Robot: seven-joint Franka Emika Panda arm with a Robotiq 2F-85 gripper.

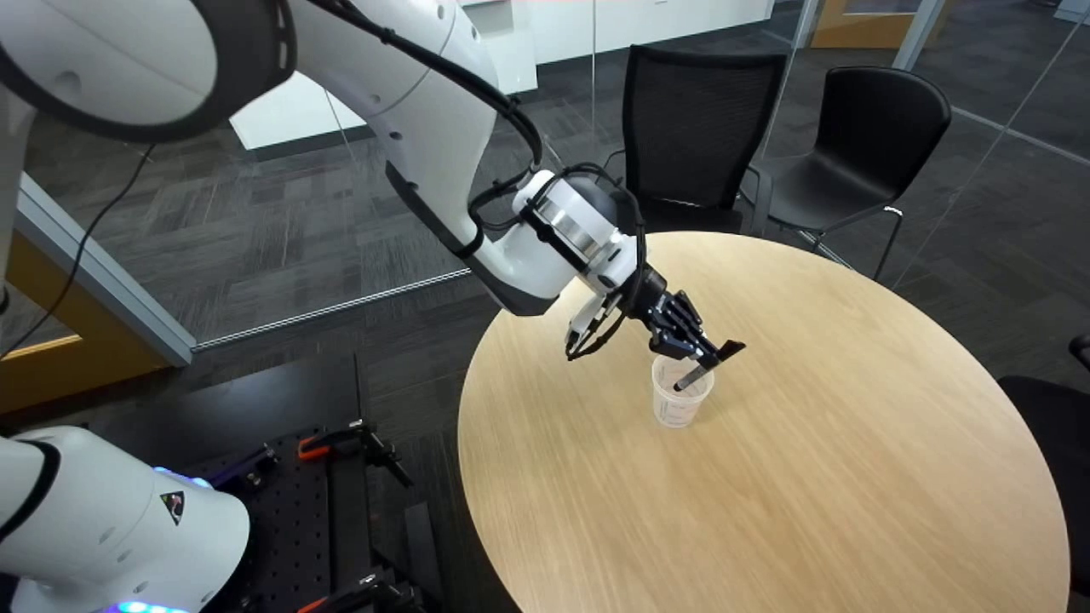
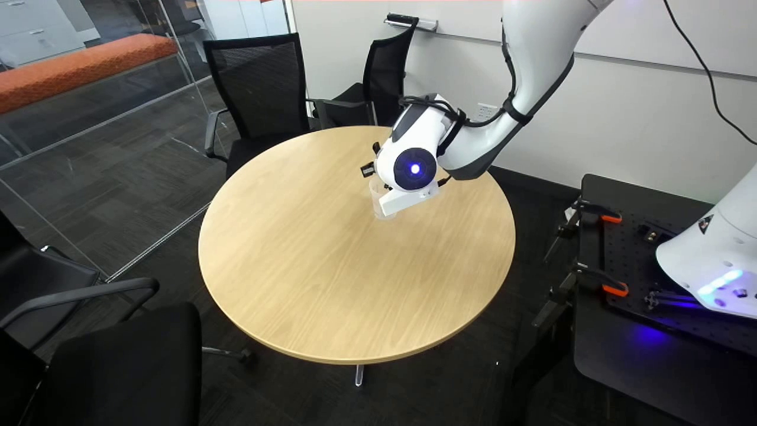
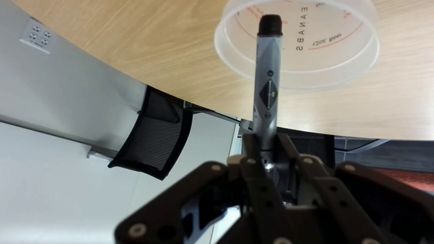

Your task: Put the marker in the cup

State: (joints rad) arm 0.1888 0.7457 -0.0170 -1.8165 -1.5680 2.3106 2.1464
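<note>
Grey marker [image 3: 267, 76] is pinched in the claw [image 3: 267, 145], jaws closed to just its thickness. I'd call this the lining-up step: cup [image 1: 677, 413] stands upright on the surface [image 1: 851, 426] right below the claw. Marker's long axis is slanted, black tip angling down from the claw toward the cup's mouth, opposite end poking up past the jaws. Can't really tell if that tip is under the rim. Next move probably wants it steeper, lower, then let go.
</note>
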